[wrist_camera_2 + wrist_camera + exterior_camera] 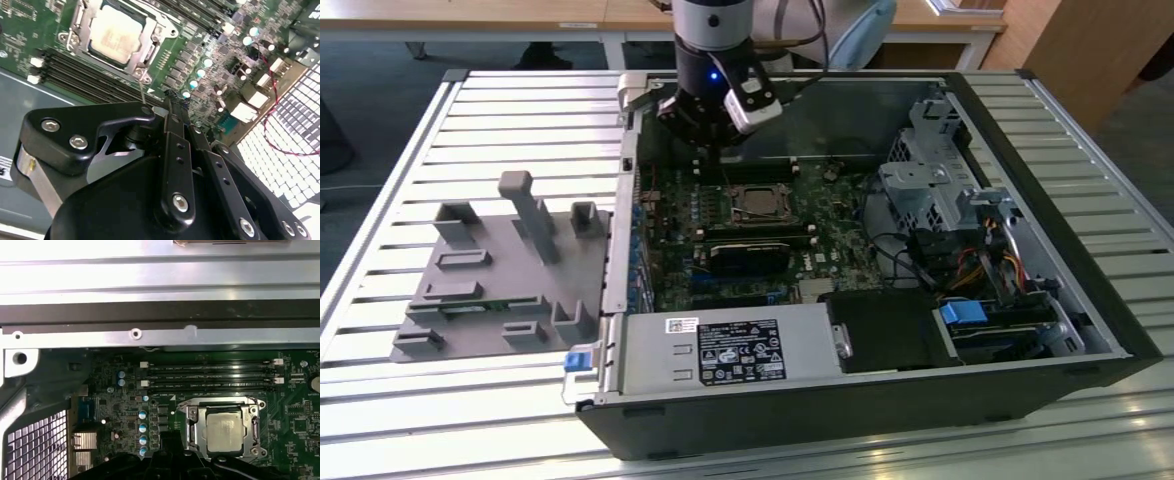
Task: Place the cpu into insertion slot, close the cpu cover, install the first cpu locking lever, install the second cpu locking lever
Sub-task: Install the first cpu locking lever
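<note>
The cpu lies flat in its insertion slot on the green motherboard, its dull metallic top facing up. The silvery cpu cover lies closed around it as a frame. In the exterior view the cpu sits mid-board, and my gripper hangs just behind it, towards the case's far wall. In the second wrist view the gripper has its black fingers pressed together with nothing seen between them. A thin metal lever rod rises from the socket corner to just beside the fingertips.
Black memory slots run beside the socket, with the case's metal wall beyond them. Drive cages and cables fill the exterior view's right of the case. A grey fixture stands on the slatted table at the exterior view's left.
</note>
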Tool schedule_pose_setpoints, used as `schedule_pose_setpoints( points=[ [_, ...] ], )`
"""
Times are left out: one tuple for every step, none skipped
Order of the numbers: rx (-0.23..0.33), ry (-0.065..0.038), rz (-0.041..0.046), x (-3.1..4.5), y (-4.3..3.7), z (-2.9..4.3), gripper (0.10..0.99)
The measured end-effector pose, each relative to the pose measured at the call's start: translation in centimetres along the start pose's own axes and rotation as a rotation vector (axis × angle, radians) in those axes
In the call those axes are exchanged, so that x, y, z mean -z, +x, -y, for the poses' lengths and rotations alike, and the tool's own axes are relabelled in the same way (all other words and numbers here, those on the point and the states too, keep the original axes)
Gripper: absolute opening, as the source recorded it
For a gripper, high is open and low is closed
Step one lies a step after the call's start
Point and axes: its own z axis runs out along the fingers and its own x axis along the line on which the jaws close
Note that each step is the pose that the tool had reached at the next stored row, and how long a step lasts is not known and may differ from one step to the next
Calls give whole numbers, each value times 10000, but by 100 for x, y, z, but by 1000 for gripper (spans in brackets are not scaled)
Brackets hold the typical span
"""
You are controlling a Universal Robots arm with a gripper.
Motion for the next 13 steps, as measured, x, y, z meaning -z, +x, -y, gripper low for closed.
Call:
schedule_pose_setpoints(
  points=[
    [2, -1, 1, -4, 15, 0, 106],
    [4, -1, 1, -9, 29, -1, 106],
    [5, 0, 0, -14, 37, -5, 106],
    [7, 2, -1, -20, 41, -11, 106],
    [9, 2, -1, -26, 42, -21, 106],
    [11, 0, 0, -32, 43, -33, 106],
    [14, 0, 0, -39, 43, -43, 106],
    [15, 0, 0, -45, 45, -54, 106],
    [16, 0, 0, -50, 46, -62, 106],
    [16, 0, 0, -54, 46, -69, 106],
    [17, 0, 0, -58, 46, -76, 106],
    [17, 0, 0, -61, 46, -82, 106],
    [18, -1, 0, -65, 47, -88, 106]
  ],
)
